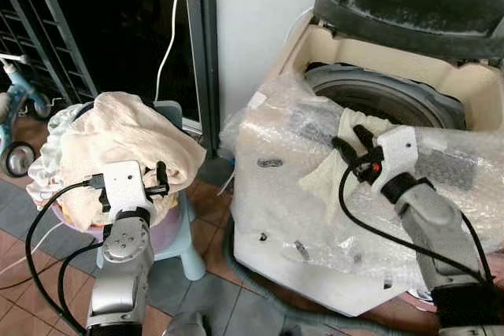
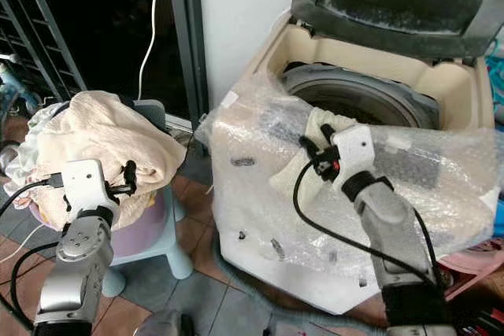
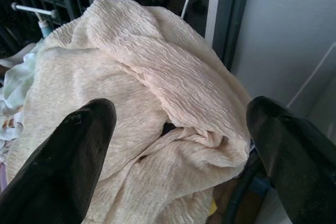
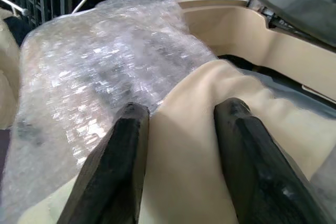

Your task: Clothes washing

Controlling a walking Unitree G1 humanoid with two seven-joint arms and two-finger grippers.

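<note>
At right-centre of the frame our right gripper (image 1: 351, 144) straddles a cream cloth (image 1: 335, 164) on the bubble-wrapped beige washing machine (image 1: 315, 218), fingers apart; our left gripper (image 1: 160, 179) hovers spread over the cream laundry pile (image 1: 118, 139).

Daylight lit the scene evenly and brightly, with soft shadows. The bubble wrap (image 1: 315, 186) over the washing machine (image 2: 441, 84) threw back scattered white glare, strongest in the right wrist view, where it looked smeared and slightly blurred. The doorway (image 1: 118, 29) behind the laundry pile (image 1: 118, 147) stayed nearly black. Both wrist views showed their black fingers (image 3: 63, 166) large and out of focus. The head views were sharp, with mild bending at the edges.
</note>
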